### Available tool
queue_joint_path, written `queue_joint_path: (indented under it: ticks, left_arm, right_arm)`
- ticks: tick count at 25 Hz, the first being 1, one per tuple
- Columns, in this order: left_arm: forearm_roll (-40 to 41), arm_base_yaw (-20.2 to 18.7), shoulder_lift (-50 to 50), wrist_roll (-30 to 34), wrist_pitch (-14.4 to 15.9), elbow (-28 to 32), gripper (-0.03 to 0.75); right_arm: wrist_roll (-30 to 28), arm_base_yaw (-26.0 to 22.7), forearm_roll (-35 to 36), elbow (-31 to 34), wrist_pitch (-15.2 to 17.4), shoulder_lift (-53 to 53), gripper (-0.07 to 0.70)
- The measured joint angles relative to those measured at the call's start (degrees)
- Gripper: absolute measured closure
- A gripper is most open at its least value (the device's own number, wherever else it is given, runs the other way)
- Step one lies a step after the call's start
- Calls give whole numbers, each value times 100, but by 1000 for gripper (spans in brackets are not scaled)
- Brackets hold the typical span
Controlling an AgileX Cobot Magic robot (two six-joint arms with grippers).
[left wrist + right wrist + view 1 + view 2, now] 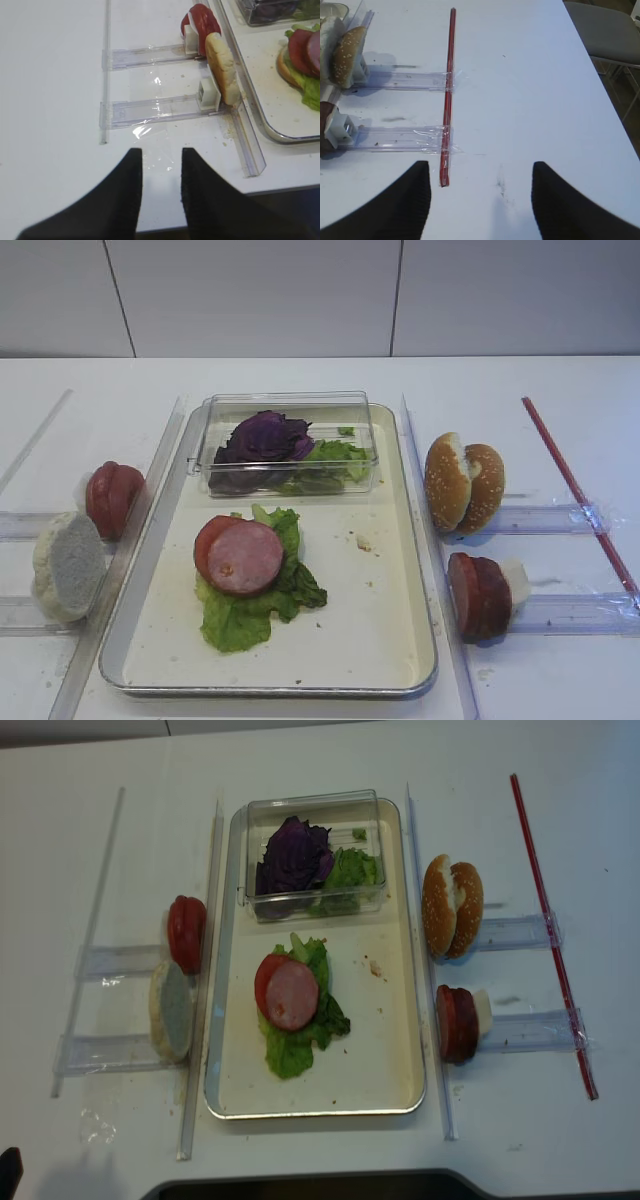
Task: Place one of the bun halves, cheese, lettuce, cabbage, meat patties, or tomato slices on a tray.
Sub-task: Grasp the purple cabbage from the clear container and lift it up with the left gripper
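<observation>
Ext high: cream tray [400, 570] sat mid-table w/ a clear box [290, 440] at its far end holding purple cabbage [265, 435] beside some green leaves. Nearer, lettuce [245, 615] lay on the tray under a meat slice [245, 558] and tomato [208, 540]. 2 bun halves [465, 485] stood right of the tray.

R wrist: right gripper [480, 200] spread wide, empty, above bare table by a red rod [449, 95].

L wrist: left gripper [161, 190] fingers narrowly apart, pinching nothing.

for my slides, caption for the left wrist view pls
Left gripper hovers over table beside racked tomato slices and bun half, next to the tray.
</observation>
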Motion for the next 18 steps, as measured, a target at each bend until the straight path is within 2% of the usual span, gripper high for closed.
queue_joint_path:
  ticks: [18]
  left_arm:
    - [0,0,0,0,0,0,537]
  right_arm:
    - [10,0,-122,0,-23,0,172]
